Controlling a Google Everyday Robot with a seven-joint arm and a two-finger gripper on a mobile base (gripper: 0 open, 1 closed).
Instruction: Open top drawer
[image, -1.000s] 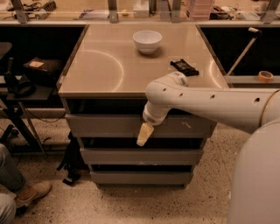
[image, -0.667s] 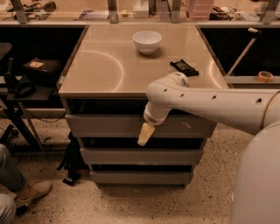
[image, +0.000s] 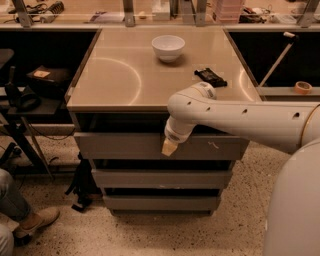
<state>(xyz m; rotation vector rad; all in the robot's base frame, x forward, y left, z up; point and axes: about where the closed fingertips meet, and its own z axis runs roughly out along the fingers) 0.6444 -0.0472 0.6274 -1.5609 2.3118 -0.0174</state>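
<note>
The top drawer (image: 120, 146) is the widest grey handleless front, just under the tabletop, with pale scratch marks (image: 213, 145) right of centre. A dark gap shows between its upper edge and the tabletop. My gripper (image: 168, 148) hangs down from the white arm (image: 240, 120), which reaches in from the right. Its pale tan tip lies in front of the top drawer's face, a little right of centre and near the lower edge. I cannot tell whether it touches the front.
Two narrower grey drawer fronts (image: 160, 178) (image: 160, 202) sit below. On the tan tabletop (image: 115, 75) stand a white bowl (image: 168, 47) and a black flat object (image: 210, 76). A person's leg and shoe (image: 35, 222) are at the lower left, beside a dark side stand (image: 30, 95).
My gripper has partly closed: its tip was hanging below the top drawer's lower edge and now lies on the drawer's face. The top drawer has come out slightly.
</note>
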